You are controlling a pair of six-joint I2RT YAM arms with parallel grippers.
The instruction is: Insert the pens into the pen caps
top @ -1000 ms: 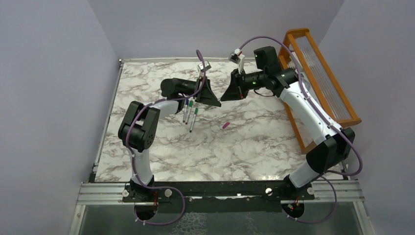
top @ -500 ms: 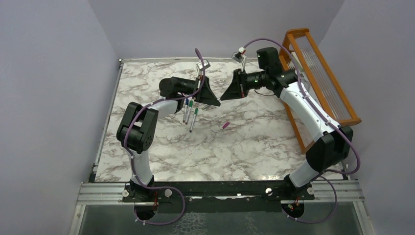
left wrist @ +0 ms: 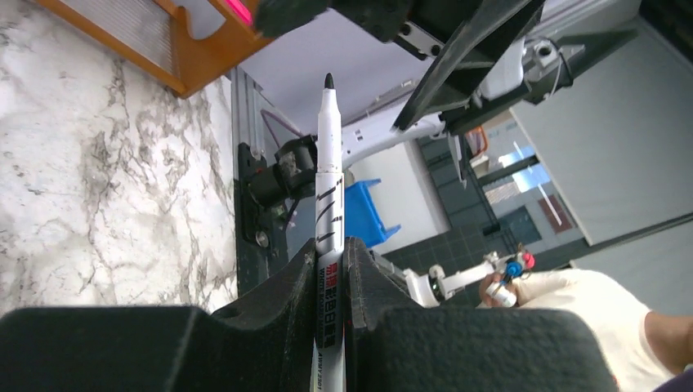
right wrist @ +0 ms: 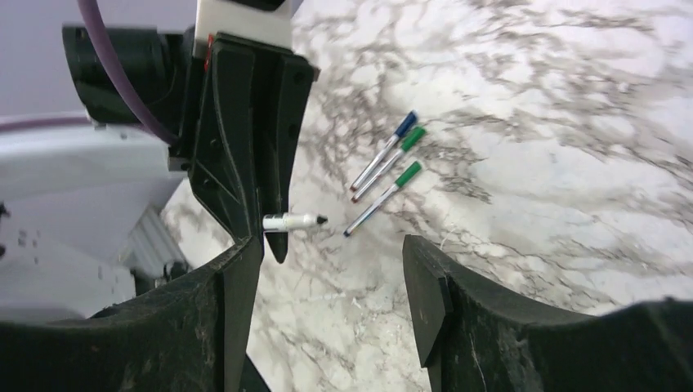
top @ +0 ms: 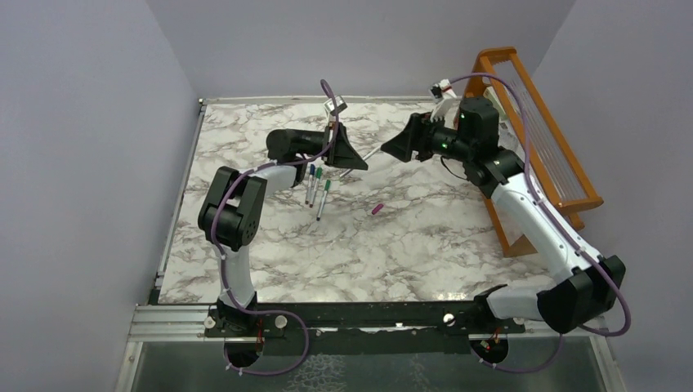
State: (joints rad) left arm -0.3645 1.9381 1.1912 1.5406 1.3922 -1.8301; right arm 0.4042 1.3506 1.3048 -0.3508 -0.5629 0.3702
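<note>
Top external sits high behind the arm bases, looking down on the whole marble table [top: 392, 245]. Left wrist looks close along its own fingers [left wrist: 278, 302], sideways toward the right arm [left wrist: 474, 41]. Right wrist looks down close at the table; both wrist views share the held pen [left wrist: 329, 163]

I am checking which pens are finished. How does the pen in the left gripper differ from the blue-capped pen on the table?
The held pen is clamped in the left gripper, off the table; the blue-capped pen lies flat on it. The held pen's dark tip is bare; the other wears a blue cap. Both have thin pale barrels.
</note>
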